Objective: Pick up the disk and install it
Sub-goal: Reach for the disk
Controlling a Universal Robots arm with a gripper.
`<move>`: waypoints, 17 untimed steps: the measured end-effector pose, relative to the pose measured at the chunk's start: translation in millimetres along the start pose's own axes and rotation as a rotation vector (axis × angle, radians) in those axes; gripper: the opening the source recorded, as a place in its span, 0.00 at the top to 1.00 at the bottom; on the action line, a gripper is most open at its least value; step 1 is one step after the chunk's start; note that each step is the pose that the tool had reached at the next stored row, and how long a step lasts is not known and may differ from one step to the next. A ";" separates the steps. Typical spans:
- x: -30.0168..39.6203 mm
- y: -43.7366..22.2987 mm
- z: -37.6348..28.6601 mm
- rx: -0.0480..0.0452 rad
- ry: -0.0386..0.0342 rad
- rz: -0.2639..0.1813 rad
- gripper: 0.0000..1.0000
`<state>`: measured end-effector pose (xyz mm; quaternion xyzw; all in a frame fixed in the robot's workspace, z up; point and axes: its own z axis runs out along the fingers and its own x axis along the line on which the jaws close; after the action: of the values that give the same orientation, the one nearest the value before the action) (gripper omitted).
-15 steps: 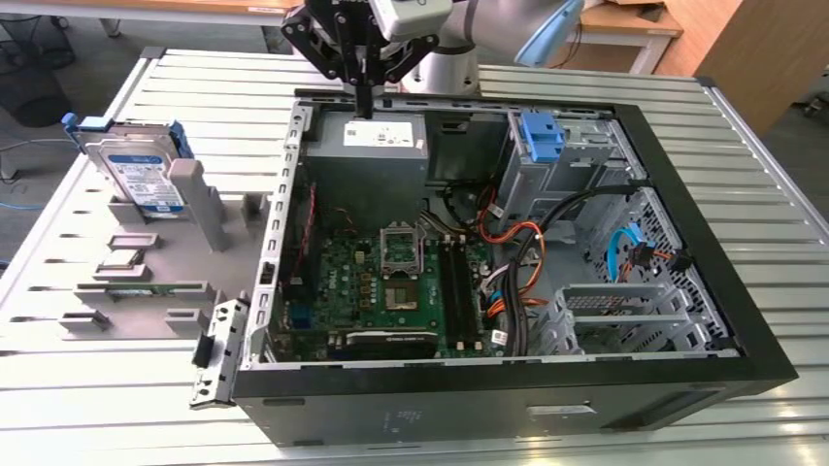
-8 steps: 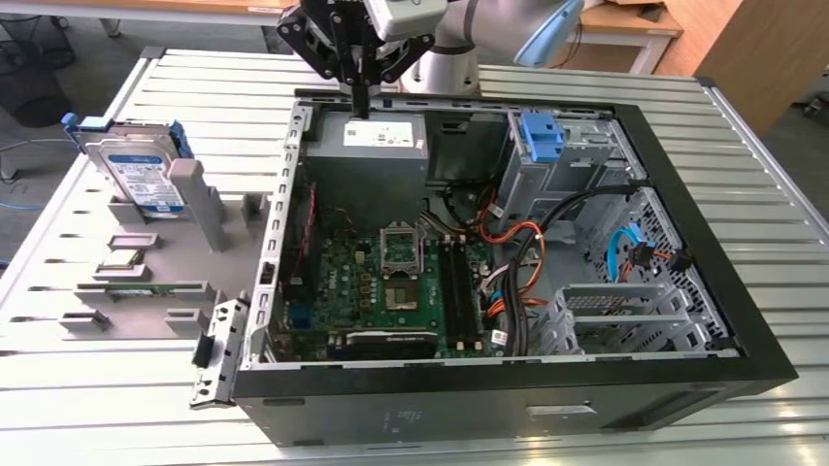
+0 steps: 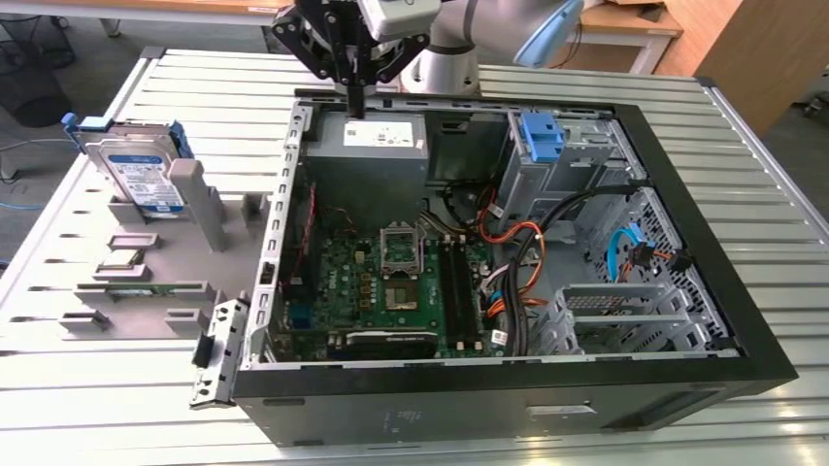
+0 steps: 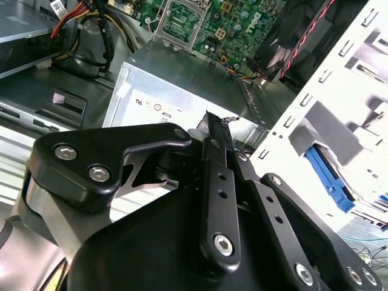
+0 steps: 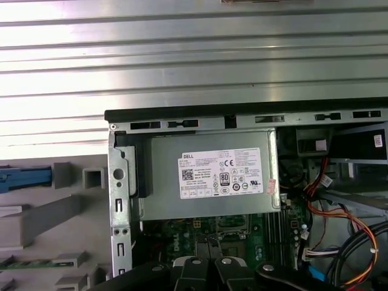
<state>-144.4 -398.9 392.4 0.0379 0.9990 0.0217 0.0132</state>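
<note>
The disk (image 3: pixel 136 175) is a silver-grey hard drive with a white-and-blue label in a blue bracket. It stands on edge in a grey holder (image 3: pixel 194 209) on the exterior view's left, outside the open computer case (image 3: pixel 725 320). My gripper (image 3: pixel 353 110) hangs over the case's back edge, above the grey power supply (image 3: pixel 369 136), well to the right of the disk. Its black fingers are pressed together with nothing between them, as the second wrist view shows at the gripper (image 4: pixel 213 121). In the first wrist view the blue bracket (image 5: pixel 24 177) of the disk is seen edge-on.
Inside the case lie a green motherboard (image 3: pixel 388 282), orange and black cables (image 3: pixel 518 243) and a drive cage with a bare blue bracket (image 3: pixel 541 131). The grey holder also carries a small green circuit strip (image 3: pixel 136 288). A ribbed metal table (image 3: pixel 104 388) surrounds everything.
</note>
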 end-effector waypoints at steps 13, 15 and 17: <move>15.4 -1.2 0.3 -0.0001 -0.0002 0.000 0.89; 18.7 -1.4 0.3 0.0000 -0.0002 0.000 0.89; 22.4 -1.7 0.4 0.0000 -0.0004 0.000 0.89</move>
<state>-166.9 -398.9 391.4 0.0379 0.9990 0.0217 0.0134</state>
